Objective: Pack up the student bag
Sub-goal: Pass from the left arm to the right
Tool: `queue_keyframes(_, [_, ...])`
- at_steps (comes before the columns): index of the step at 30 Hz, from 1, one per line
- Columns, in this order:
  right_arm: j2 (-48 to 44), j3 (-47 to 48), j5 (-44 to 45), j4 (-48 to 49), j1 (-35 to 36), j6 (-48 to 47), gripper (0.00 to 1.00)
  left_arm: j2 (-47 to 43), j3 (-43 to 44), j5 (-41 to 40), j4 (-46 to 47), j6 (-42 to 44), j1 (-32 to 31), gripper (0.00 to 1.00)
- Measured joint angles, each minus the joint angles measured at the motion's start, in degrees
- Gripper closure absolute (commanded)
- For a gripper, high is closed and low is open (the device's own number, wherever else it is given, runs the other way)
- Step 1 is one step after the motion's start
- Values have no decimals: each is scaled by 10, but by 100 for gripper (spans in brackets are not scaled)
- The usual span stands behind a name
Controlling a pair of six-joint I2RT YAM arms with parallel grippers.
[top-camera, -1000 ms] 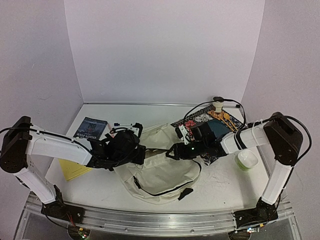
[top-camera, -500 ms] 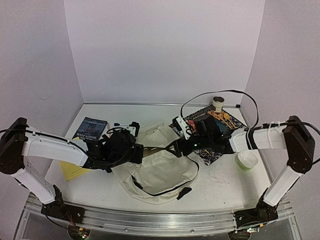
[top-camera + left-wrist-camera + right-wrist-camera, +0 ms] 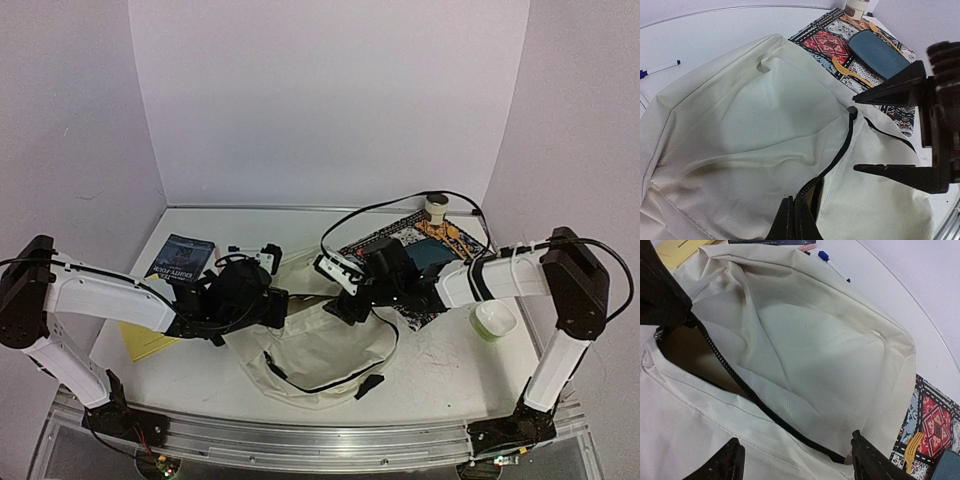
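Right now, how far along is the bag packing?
Done: the student bag has its zipper partly open. In hand: the left tool is shut on the bag at the zipper's edge, and the right tool hangs open and empty at the opening. Left: the book and marker lie outside the bag; nothing packed is visible.

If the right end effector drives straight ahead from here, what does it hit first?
Probably the student bag: the open right end effector points at its cream fabric just past the black zipper. Depth is unclear; it may enter the opening instead.
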Motion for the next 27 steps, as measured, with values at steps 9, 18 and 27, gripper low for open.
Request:
queue_keyframes(9, [54,35,62,40,5,-36,67,-7,0,9,1,15,0,100])
queue_keyframes(18, [43,26,90,77,10,-30,100,-31,-19,10,7,30,-1,100])
queue_keyframes(27, [-17,-8,111,61,14,39,100,-46,-28,8,28,32,-4,83])
